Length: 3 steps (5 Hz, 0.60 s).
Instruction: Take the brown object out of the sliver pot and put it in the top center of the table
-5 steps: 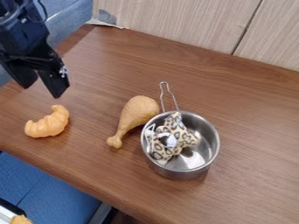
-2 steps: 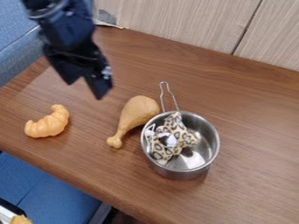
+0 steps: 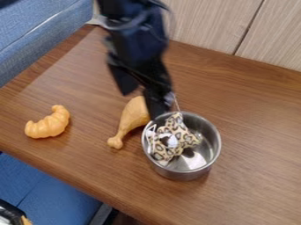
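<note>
Over the drumstick [image 3: 133,115], my gripper [image 3: 141,100] hangs with its fingers apart.
The metal pot [image 3: 183,175] beside the drumstick holds a leopard-spotted toy [image 3: 170,139].

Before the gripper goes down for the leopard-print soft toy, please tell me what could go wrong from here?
The gripper appears over the toy drumstick, so it may push this aside on the way down. The leopard-print soft toy lies toward one side of the steel pot, so a grasp there might catch the rim and drag or tip the pot. The thin wire handle could also get bumped.
</note>
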Each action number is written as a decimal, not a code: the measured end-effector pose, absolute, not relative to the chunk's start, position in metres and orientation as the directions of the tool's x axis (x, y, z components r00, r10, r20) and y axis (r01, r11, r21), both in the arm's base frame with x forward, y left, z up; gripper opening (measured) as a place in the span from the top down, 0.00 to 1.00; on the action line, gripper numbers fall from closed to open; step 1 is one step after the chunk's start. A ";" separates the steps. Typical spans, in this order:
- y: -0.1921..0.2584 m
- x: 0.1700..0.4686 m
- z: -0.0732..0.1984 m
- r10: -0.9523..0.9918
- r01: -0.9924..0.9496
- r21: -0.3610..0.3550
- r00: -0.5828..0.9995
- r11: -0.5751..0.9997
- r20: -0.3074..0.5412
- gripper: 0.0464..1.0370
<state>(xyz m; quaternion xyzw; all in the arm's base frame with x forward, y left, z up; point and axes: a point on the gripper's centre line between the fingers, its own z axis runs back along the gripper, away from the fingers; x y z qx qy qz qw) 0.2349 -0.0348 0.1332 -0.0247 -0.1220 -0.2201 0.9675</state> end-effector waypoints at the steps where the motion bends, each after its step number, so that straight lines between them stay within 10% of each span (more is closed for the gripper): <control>1: -0.058 0.239 0.117 -0.511 0.516 0.031 0.835 0.856 0.204 0.04; 3: -0.059 0.246 0.093 -0.525 0.526 0.034 0.838 0.850 0.150 0.04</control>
